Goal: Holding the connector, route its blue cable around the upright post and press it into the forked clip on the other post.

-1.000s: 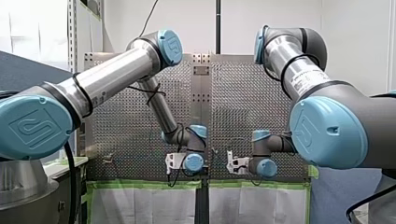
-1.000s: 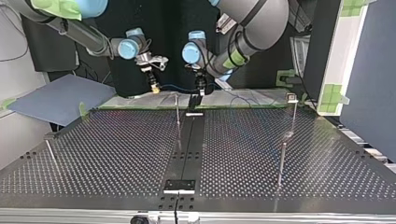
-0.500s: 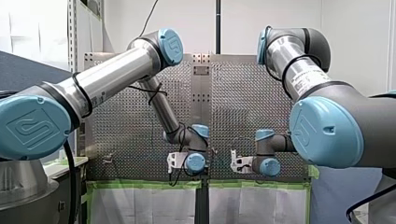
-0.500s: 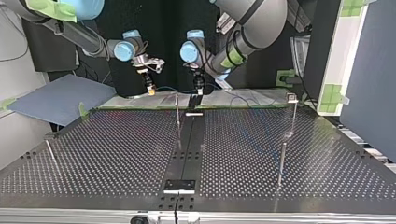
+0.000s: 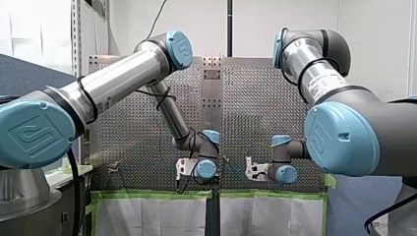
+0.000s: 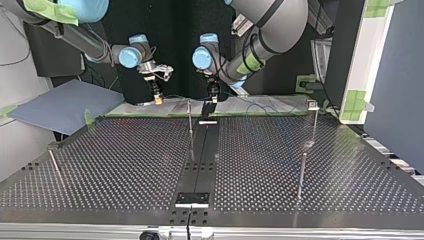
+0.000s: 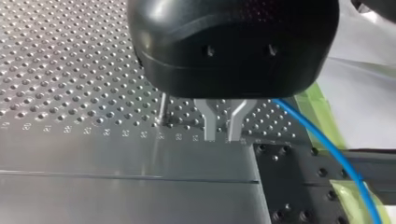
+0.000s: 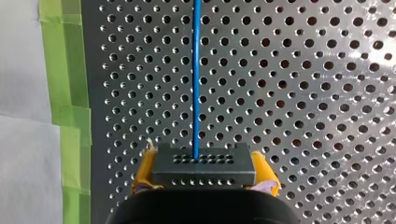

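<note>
My right gripper [image 8: 204, 173] is shut on a dark grey connector [image 8: 204, 164] between yellow pads, and the blue cable [image 8: 196, 70] runs straight ahead from it over the perforated plate. In the top view the right gripper [image 6: 157, 98] hangs at the back, left of centre, with the cable [image 6: 180, 96] stretching toward my left gripper [image 6: 212, 98]. The left gripper [image 7: 222, 137] has metal fingers a narrow gap apart with nothing between them. The cable [image 7: 327, 144] passes beside it. A thin upright post [image 6: 190, 122] stands just ahead of both grippers. A post with a clip on top [image 6: 313, 106] stands at the back right.
Another post [image 6: 301, 172] stands at the top view's right and a short one [image 6: 54, 162] at its left. A black strip [image 6: 200, 160] runs down the table's middle. Green tape [image 8: 70, 93] lines the table's edge beside the right gripper. A blue-grey board [image 6: 60, 105] lies off the left.
My right gripper has carried the connector toward the top view's left, drawing the cable out. My left gripper has hardly moved.
</note>
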